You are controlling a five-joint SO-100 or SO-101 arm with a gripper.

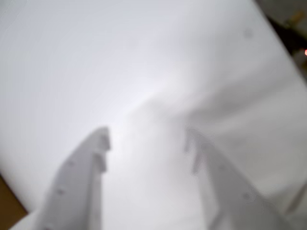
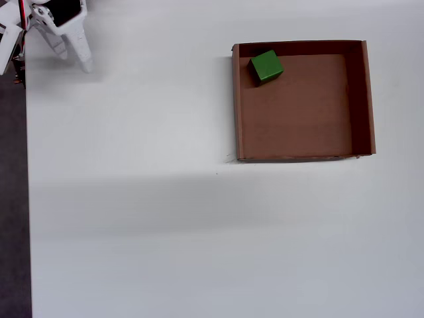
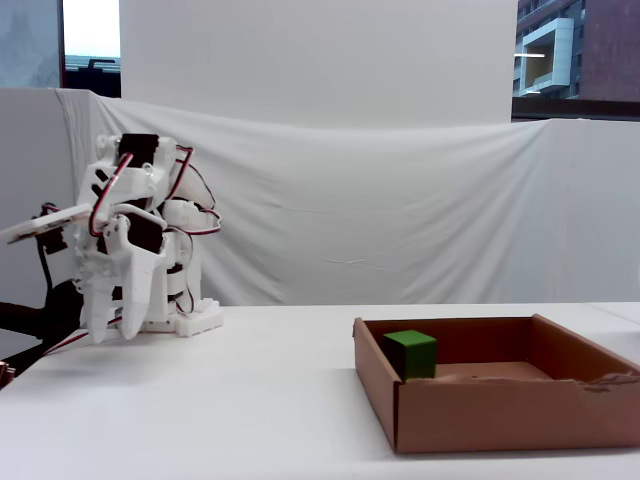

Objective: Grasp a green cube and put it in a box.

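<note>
Wrist view blurred; gripper point(image 1: 148, 146) fuzzy.

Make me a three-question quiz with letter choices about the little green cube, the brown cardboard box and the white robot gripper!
1. Where is the small bright-green cube?
A. On the white table
B. Inside the shallow brown cardboard box, near a corner
C. In the gripper

2. How many cubes are there?
A. One
B. Two
C. Three

3. What is the white two-finger gripper doing?
A. Squeezing the cube
B. Open and empty
C. Touching the box

Answers: 1 B, the overhead view shows it on the box floor. 2 A, only one appears. 3 B, the wrist view shows a bare gap.
</note>
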